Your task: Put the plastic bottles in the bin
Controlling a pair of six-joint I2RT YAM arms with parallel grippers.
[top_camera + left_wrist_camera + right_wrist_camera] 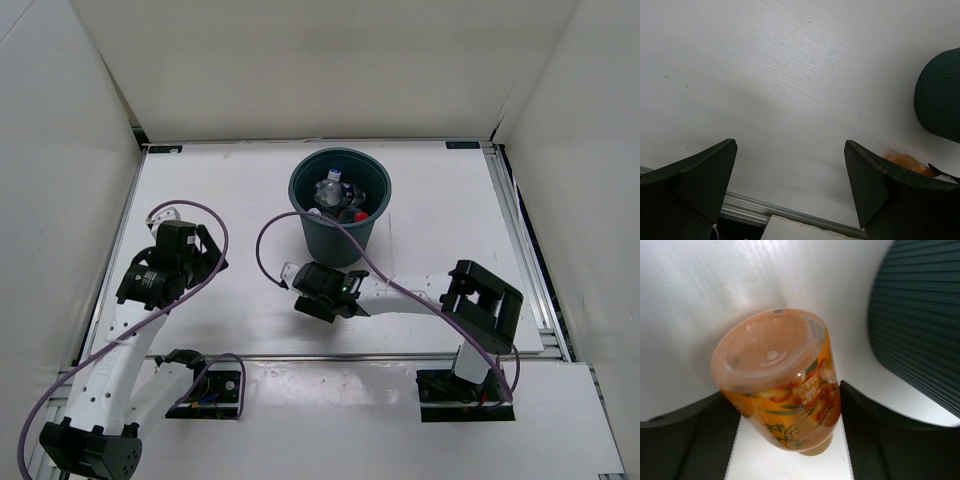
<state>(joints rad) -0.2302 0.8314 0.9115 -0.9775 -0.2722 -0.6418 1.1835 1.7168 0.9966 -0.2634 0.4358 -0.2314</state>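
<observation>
Right gripper (pixel 790 410) clamped across the orange bottle (pixel 772 365) mid-body, just beside the bin (pixel 920 325) — probably light, smooth, squashy; hold the labelled waist. Left gripper (pixel 790 170) — fingers apart, empty.

Dark teal-grey bin (pixel 920 315) with fine ribbing, orange bottle (pixel 785 390) with a pale translucent base and a label of red-orange fruit and green leaves, white table (pixel 250 190) with faint grain, purple cables (pixel 222 235), blue-capped clear bottle (pixel 330 188)
</observation>
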